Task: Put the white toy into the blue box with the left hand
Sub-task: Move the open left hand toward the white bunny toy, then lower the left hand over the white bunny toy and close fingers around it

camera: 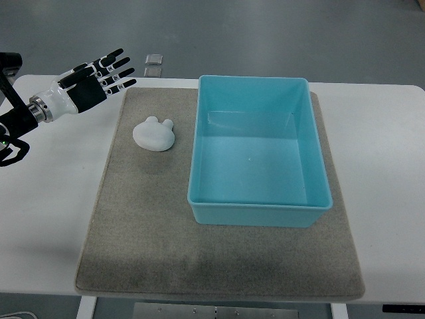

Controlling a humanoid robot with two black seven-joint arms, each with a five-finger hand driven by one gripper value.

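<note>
1. Left hand [99, 76]: enters from the left edge and hovers above the table's [378, 146] far-left corner, at the mat's [146, 232] far edge. Its fingers [118, 70] are stretched out and slightly apart, holding nothing. The right hand is not in view.

2. Toy [154, 133]: white, rounded, with two small ear-like lobes pointing toward the far right. It lies on the grey mat, just beside the box's left wall but not touching it, and nearer the camera than the hand.

3. Box [260, 207]: blue, rectangular, open-topped and empty, standing on the mat's right half.

4. Step in hand (judged): the reach toward the toy; no contact is made yet, so the task is at its start.

5. Doing it well (judged): bring the hand toward the camera and rightward until it stands over the toy, then descend with the fingers spread. Close them across the toy's narrower body, not the lobes, since the smooth rounded shape may slip from a shallow pinch. Lift well above the box's rim before crossing rightward, and release low over the floor of the box so the toy does not bounce out.

6. Writing: no brand, label or legible text shows on toy, box or mat. Two small squares [154, 64] lie on the floor beyond the table; nothing on them is readable.
</note>
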